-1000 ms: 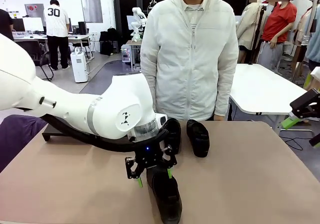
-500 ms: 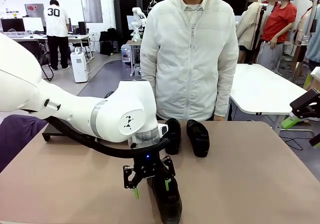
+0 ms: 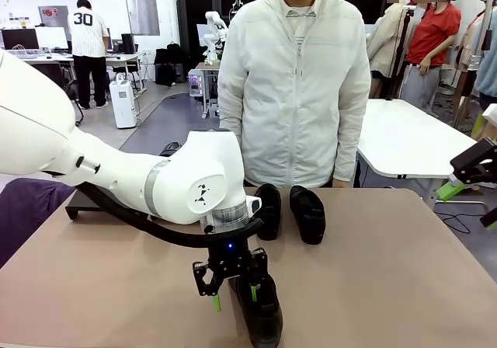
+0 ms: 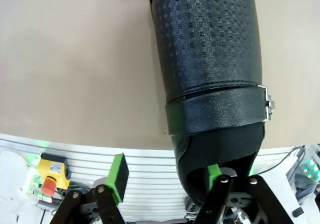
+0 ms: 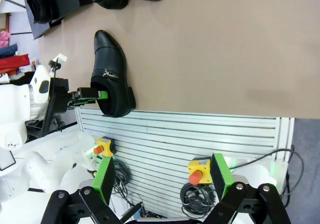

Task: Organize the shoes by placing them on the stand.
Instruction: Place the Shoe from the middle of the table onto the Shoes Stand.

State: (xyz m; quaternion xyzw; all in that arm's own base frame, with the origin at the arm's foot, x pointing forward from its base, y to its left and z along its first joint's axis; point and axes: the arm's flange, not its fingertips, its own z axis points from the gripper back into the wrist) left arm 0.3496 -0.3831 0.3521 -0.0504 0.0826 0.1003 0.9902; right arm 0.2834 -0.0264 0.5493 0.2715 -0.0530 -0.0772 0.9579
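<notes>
L gripper [image 3: 235, 299] at heel of near shoe [image 3: 262, 317]; shoe lies front-to-back, toe twd person [image 3: 295, 92]. Jaws part-open: one pad [image 4: 214, 172] in shoe's mouth, other outside, not touching.

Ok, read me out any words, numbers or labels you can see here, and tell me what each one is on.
"30": on the back of the white shirt of a person far off at the left, front view.
Wall poster: too blurred to read.
Yellow button box: no legible label.
Black shoe: no brand legible.
</notes>
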